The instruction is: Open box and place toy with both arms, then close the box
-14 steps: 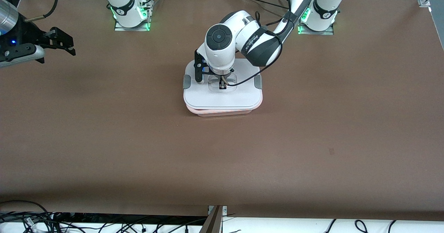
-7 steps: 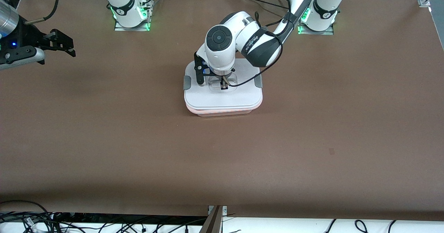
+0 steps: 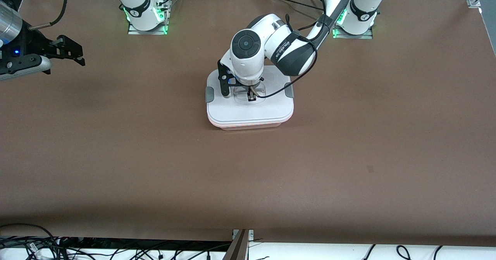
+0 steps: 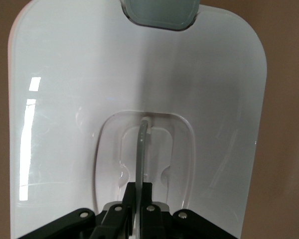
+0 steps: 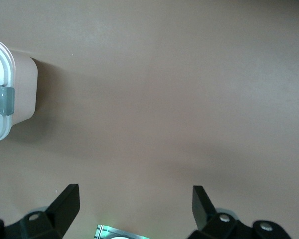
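The box (image 3: 252, 127), a pinkish translucent tub, stands mid-table with its white lid (image 3: 250, 111) lying on it, grey clips (image 3: 209, 94) at both ends. My left gripper (image 3: 250, 96) is over the lid's centre and shut on the clear handle (image 4: 141, 144), which stands upright between its fingers (image 4: 132, 191); a grey clip (image 4: 159, 12) also shows in that view. My right gripper (image 3: 77, 52) hangs open and empty over the right arm's end of the table. In its wrist view (image 5: 134, 191) one end of the box (image 5: 20, 89) shows farther off. The toy is hidden.
The two arm bases (image 3: 146, 19) (image 3: 353, 23) with green lights stand along the table's edge by the robots. Cables (image 3: 38, 244) lie past the table edge nearest the front camera. Bare brown tabletop (image 3: 348, 155) surrounds the box.
My left gripper, holding the handle, and the lid shifted very slightly toward the left arm's end. My right gripper drifted a little.
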Controlling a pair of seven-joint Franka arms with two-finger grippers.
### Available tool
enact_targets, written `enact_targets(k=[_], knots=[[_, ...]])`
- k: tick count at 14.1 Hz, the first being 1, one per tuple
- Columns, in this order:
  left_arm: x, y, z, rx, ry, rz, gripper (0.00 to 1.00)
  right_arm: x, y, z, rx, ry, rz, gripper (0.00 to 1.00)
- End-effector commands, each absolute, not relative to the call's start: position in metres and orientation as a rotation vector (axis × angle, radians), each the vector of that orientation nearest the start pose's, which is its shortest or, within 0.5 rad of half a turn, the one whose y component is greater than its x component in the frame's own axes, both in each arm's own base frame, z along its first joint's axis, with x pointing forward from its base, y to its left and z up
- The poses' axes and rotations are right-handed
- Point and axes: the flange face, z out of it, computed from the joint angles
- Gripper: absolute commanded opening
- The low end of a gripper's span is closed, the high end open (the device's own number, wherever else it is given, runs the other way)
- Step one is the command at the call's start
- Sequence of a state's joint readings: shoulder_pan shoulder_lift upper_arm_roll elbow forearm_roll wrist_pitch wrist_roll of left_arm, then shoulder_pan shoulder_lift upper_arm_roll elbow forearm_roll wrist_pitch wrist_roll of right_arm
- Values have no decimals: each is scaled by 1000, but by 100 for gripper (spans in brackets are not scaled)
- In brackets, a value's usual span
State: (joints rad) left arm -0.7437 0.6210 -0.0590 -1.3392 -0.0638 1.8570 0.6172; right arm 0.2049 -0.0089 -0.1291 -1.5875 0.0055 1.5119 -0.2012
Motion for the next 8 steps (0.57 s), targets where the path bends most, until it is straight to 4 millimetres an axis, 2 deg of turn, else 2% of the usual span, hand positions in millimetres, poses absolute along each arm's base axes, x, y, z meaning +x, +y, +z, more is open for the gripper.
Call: enact_targets(k=[1,8], knots=[[505,-500,354,-2478,2021,198,0,546,41,621,-3098,-414,92,100],[511,-498,346,-2480,2016,199,0,548,42,618,-3100,-417,95,100]])
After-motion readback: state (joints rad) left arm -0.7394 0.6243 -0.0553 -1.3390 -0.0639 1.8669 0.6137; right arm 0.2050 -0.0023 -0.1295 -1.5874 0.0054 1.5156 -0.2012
